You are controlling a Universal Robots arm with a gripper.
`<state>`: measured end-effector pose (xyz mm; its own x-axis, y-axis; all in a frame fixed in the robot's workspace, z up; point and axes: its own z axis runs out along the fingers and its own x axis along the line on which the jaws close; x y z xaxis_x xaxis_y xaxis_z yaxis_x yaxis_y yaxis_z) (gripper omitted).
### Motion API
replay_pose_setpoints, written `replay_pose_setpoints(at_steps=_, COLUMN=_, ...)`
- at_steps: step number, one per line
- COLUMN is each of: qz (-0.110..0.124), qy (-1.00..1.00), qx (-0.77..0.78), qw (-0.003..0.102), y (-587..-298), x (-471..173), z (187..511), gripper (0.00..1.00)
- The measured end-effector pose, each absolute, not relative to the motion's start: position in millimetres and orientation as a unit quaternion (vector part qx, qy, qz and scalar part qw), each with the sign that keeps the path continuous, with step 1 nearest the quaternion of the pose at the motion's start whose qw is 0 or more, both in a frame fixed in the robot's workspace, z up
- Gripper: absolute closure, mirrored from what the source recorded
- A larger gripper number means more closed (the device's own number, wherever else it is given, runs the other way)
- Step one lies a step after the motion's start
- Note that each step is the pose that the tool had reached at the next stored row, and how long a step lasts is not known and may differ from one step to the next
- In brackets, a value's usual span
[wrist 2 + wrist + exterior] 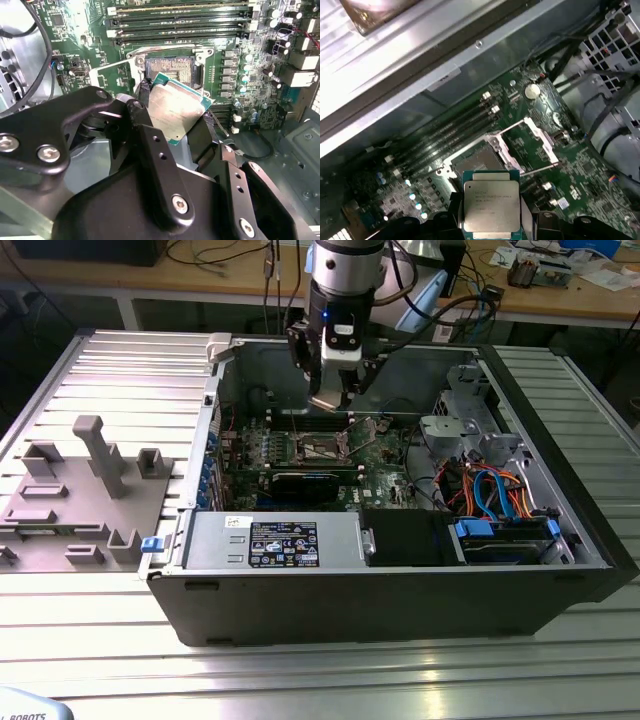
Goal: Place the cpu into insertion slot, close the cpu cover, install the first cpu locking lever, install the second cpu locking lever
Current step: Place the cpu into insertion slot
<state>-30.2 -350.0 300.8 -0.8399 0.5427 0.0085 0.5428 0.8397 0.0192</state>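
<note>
My gripper (pixel 332 398) hangs inside the open computer case, shut on the cpu (pixel 176 107), a flat square chip with a dull silver top and green edge. In both wrist views the black fingers (pixel 150 135) clamp two opposite sides of the cpu (pixel 491 204). It is tilted and held above the board, apart from it. The insertion slot (pixel 476 161) lies just beyond it, uncovered, its dark contact field (pixel 172 67) showing inside a silvery rim. The cpu cover (pixel 540 140) stands swung open beside the slot. A thin locking lever (pixel 540 170) sticks out near it.
Long memory slots (pixel 175 20) run alongside the socket. The case walls (pixel 380 600) ring the green board, with a power supply (pixel 280 540) in front and a drive cage with blue and orange cables (pixel 490 490) on the exterior view's right. A grey fixture (pixel 90 490) sits outside the case.
</note>
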Motion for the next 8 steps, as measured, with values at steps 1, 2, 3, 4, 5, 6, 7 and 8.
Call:
replay_pose_setpoints(at_steps=1, qz=-0.01, qy=-0.959, qx=-0.284, qw=0.001, y=-350.0, x=-30.2, z=300.9, gripper=0.46)
replay_pose_setpoints(at_steps=2, qz=-0.01, qy=-0.957, qx=-0.291, qw=0.001, y=-350.0, x=-29.9, z=300.9, gripper=0.46)
replay_pose_setpoints(at_steps=3, qz=-0.01, qy=-0.956, qx=-0.295, qw=0.001, y=-350.0, x=-29.9, z=300.9, gripper=0.46)
replay_pose_setpoints(at_steps=4, qz=-0.01, qy=-0.955, qx=-0.296, qw=0.001, y=-350.0, x=-29.9, z=300.9, gripper=0.46)
replay_pose_setpoints(at_steps=5, qz=-0.01, qy=-0.954, qx=-0.298, qw=0.001, y=-350.0, x=-29.8, z=300.9, gripper=0.46)
replay_pose_setpoints(at_steps=6, qz=-0.01, qy=-0.953, qx=-0.301, qw=0.001, y=-350.0, x=-29.7, z=300.8, gripper=0.46)
replay_pose_setpoints(at_steps=7, qz=-0.01, qy=-0.953, qx=-0.303, qw=0.001, y=-350.0, x=-29.7, z=300.8, gripper=0.46)
replay_pose_setpoints(at_steps=8, qz=-0.01, qy=-0.952, qx=-0.306, qw=0.001, y=-350.0, x=-29.7, z=300.8, gripper=0.46)
